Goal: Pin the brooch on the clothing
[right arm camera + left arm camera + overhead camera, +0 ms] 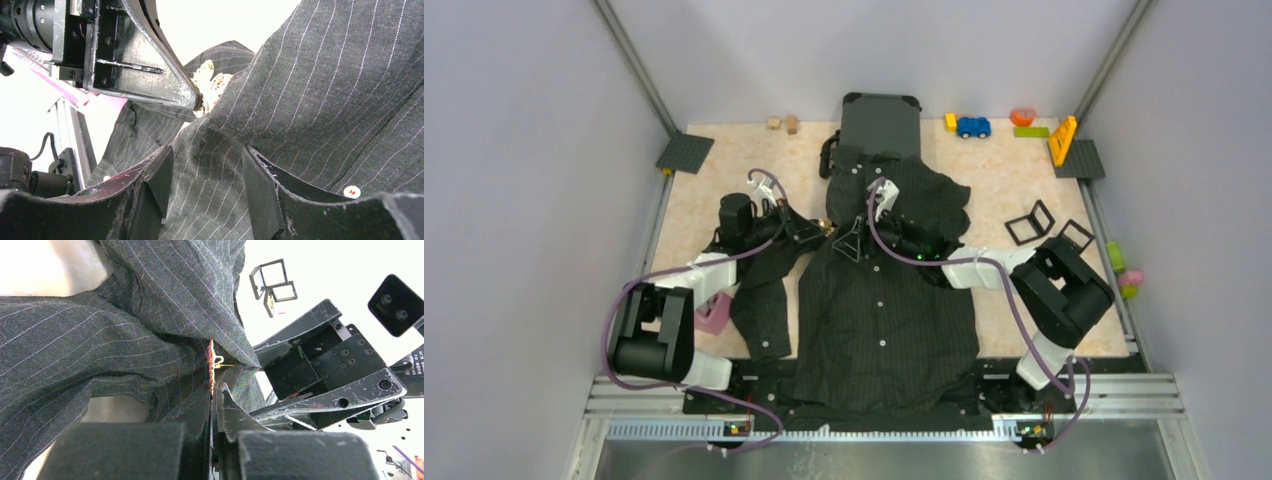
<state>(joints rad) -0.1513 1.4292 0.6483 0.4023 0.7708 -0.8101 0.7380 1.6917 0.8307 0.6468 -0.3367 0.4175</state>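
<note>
The left arm reaches in from the near left, forearm over a sleeve. Its tool is clamped on the brooch, held edge-on against the chest of the shirt, left of the button row. The right arm crosses low from the right, and its tool sits just beside the left one. Its jaws stand apart astride a raised fold of cloth; whether the pads press the cloth I cannot tell.

The shirt lies on the bench, hem over the near edge, collar against the suitcase. Bare bench lies right of the shirt, up to two black frames.
</note>
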